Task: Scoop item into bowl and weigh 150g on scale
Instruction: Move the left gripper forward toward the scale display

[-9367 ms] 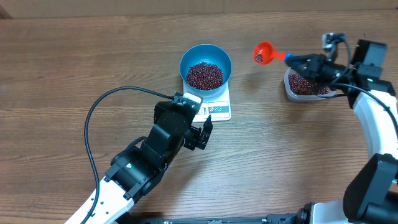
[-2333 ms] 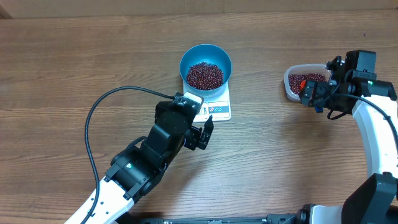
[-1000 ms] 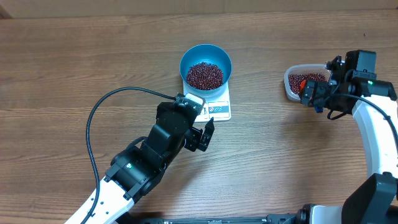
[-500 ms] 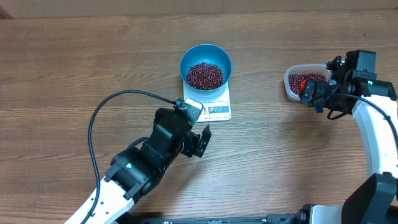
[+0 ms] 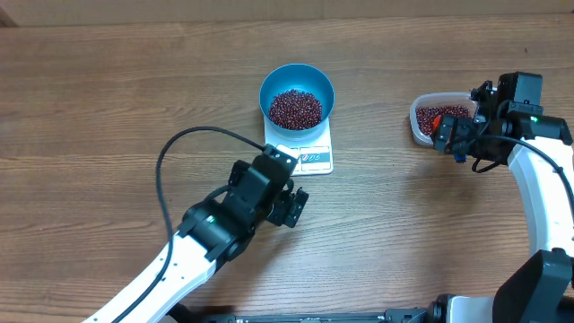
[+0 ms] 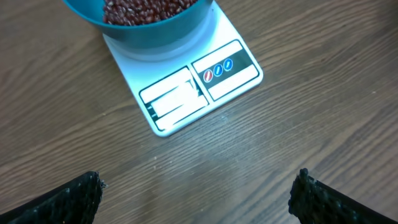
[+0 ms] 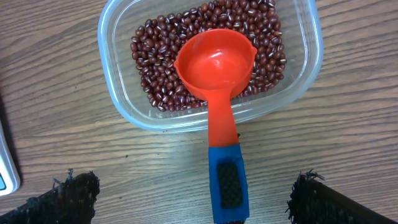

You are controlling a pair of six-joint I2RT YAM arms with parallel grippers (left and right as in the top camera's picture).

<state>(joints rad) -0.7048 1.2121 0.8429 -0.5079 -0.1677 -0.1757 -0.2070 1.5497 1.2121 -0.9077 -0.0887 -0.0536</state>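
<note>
Left wrist view crops the bowl at its top edge, and the display on the scale is washed out, unreadable. Holding beans, the bowl sits on the scale's far end; the button end points toward the left end effector, spread wide and empty. The right end effector gapes wide too. The scoop lies cup-first in the tub, its handle pointing back between the fingers, tip cut off.

Mid wooden counter: round blue plastic bowl on flat white rectangular scale, small red-brown beans inside. Well right: clear plastic tub, more beans in it, red plastic scoop head among them, handle across rim.
</note>
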